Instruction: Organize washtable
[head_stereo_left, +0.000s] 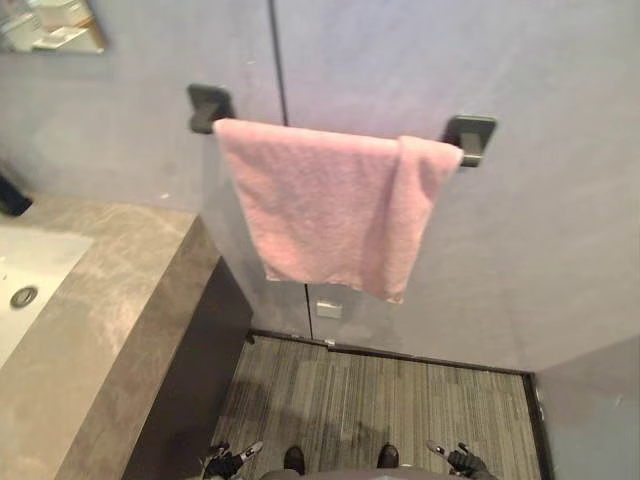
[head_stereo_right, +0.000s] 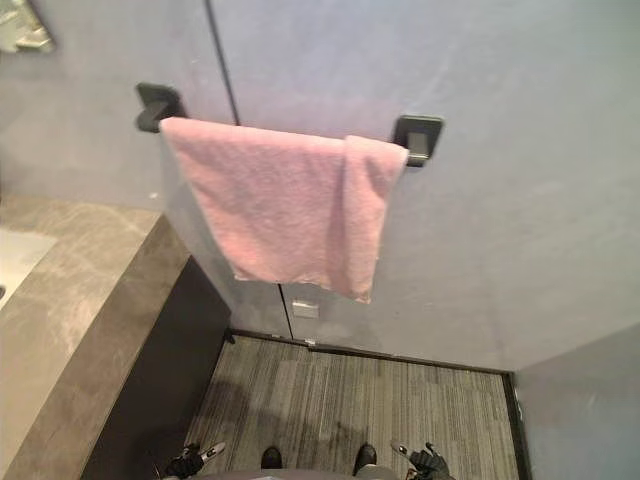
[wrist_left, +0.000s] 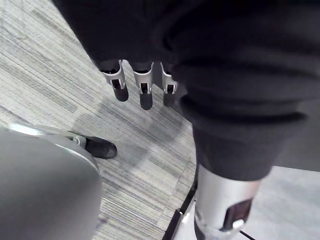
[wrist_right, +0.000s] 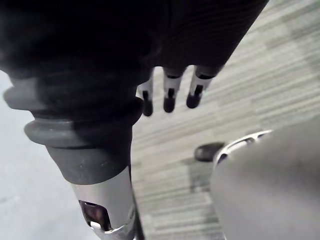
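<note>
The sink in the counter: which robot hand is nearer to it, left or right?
Left. The left robot hand hangs low beside the dark side of the counter, below the sink; the right robot hand hangs low too, farther off on the other side.

towel (head_stereo_left: 320, 210) hangs over open floor (head_stereo_left: 400, 410), counter (head_stereo_left: 100, 320) flanking left.

The bar between two dark brackets (head_stereo_left: 208, 105) is covered by the pink towel (head_stereo_left: 330, 205). The sink (head_stereo_left: 25, 270) is cut off by the left eye view's edge, as is an unidentifiable dark object (head_stereo_left: 10, 195) against the wall. What is probably a mirror (head_stereo_left: 50, 25) is clipped by the top corner. A pale plate (head_stereo_left: 328, 310) below the towel is too small to be made out. The left hand (head_stereo_left: 228, 462) and right hand (head_stereo_left: 462, 460) are partly cut by the lower edge.
</note>
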